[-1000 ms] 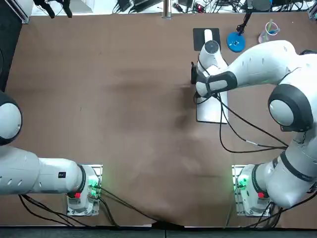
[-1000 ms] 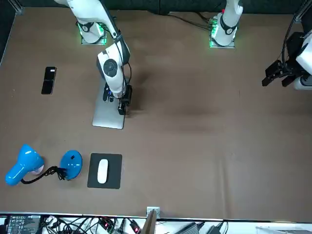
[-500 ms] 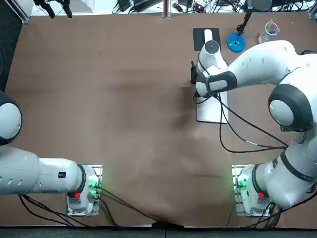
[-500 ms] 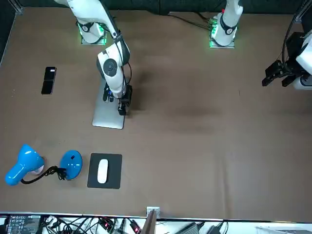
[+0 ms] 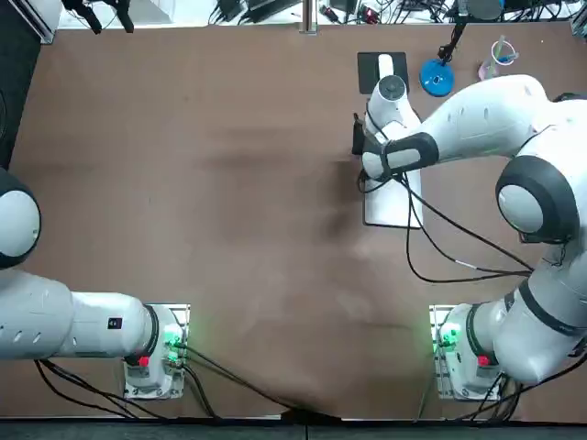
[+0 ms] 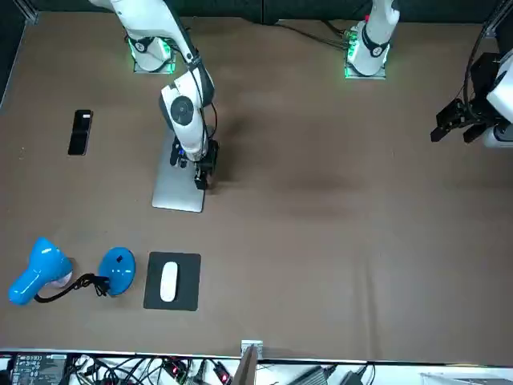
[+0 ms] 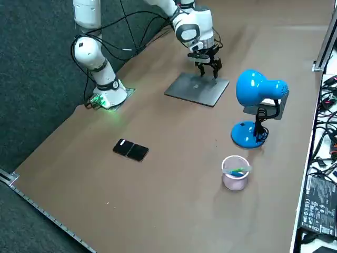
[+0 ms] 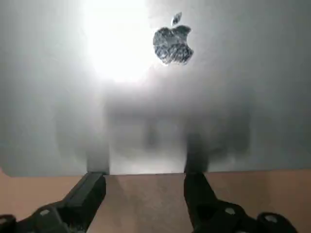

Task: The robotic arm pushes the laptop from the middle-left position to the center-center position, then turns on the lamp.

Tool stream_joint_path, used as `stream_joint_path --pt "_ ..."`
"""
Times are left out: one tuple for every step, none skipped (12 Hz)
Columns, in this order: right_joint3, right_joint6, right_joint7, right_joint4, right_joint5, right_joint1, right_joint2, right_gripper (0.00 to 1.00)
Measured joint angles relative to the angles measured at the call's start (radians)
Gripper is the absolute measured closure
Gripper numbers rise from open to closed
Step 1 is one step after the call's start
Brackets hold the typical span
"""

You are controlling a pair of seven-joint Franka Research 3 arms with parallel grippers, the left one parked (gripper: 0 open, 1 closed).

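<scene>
A closed silver laptop (image 5: 393, 207) (image 6: 178, 191) (image 7: 197, 88) lies flat on the brown table, right of centre in the top view. My right gripper (image 5: 359, 158) (image 6: 203, 168) (image 7: 207, 71) (image 8: 146, 177) is low at the laptop's long edge facing the table's middle. It is open, and both black fingertips (image 8: 92, 187) touch that edge. The wrist view shows the lid (image 8: 170, 97) with its logo just beyond the fingers. The blue desk lamp (image 6: 40, 269) (image 7: 258, 90) stands on its round base (image 5: 437, 78) near the far right corner, apart from the gripper.
A white mouse (image 5: 385, 64) (image 6: 168, 281) rests on a black pad beside the lamp base. A black phone (image 6: 80, 131) (image 7: 131, 150) lies toward the right table edge. A pink cup (image 7: 235, 172) (image 5: 496, 60) stands beyond the lamp. Cables run along the far edge.
</scene>
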Motion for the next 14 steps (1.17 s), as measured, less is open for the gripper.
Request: stream_joint_path --pt "0.003 0.006 0.002 0.000 0.002 0.000 0.003 0.00" --pt "0.007 0.011 0.003 0.000 0.004 0.000 0.006 0.00" --pt "0.009 0.013 0.003 0.000 0.006 0.001 0.010 0.00" --pt "0.009 0.013 0.003 0.000 0.006 0.001 0.013 0.00" --pt "0.009 0.013 0.003 0.000 0.006 0.001 0.015 0.00" --pt "0.009 0.013 0.003 -0.001 0.007 0.001 0.016 0.00" --pt "0.009 0.013 0.003 -0.001 0.007 0.000 0.017 0.00" --pt "0.009 0.013 0.003 -0.002 0.007 0.000 0.017 0.00" --pt "0.009 0.013 0.002 -0.002 0.007 0.000 0.017 0.00" --pt "0.009 0.012 -0.001 -0.002 0.007 0.000 0.017 0.00" --pt "0.010 0.010 -0.005 -0.002 0.007 0.000 0.017 0.00" --pt "0.010 0.004 -0.011 -0.002 0.007 0.000 0.017 0.00" --pt "0.009 -0.019 -0.028 -0.002 0.007 -0.006 0.016 0.00" --pt "0.009 -0.031 -0.039 -0.004 0.007 -0.011 0.014 0.00"
